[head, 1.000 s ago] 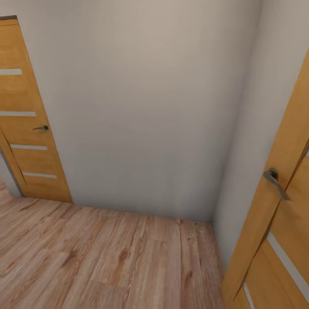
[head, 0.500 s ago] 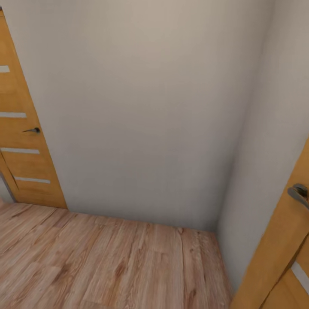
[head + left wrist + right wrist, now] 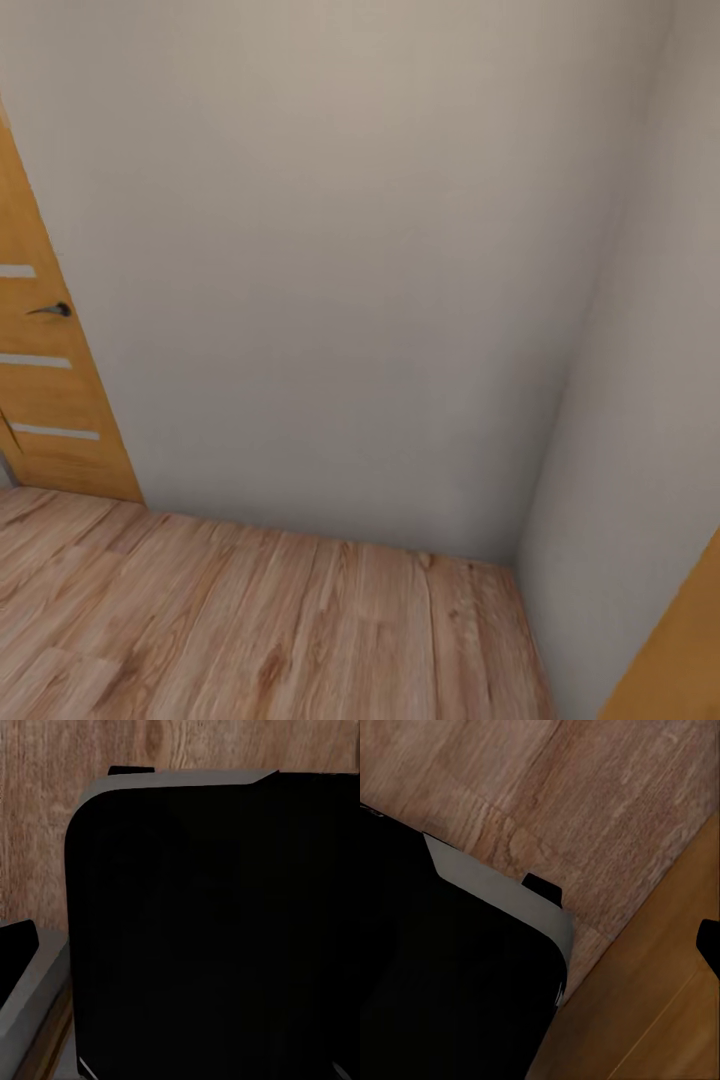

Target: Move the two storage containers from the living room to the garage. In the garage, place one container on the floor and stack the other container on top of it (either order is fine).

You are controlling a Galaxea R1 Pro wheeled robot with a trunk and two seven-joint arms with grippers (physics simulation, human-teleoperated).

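A plain wall [image 3: 330, 260] and wood plank floor [image 3: 250, 630] lay ahead, an orange door [image 3: 40, 390] off to the robot's left. Neither gripper's state could be told. The containers, still to be reached, should be light and flexible: grip opposite rims.

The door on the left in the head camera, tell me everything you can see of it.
The door is orange-brown wood, cut off by the picture's left edge. Three pale horizontal strips cross its face, and a small dark lever handle sits between the top two. It looks shut or nearly so, standing upright against the plain off-white wall, its bottom edge meeting the light wood plank floor.
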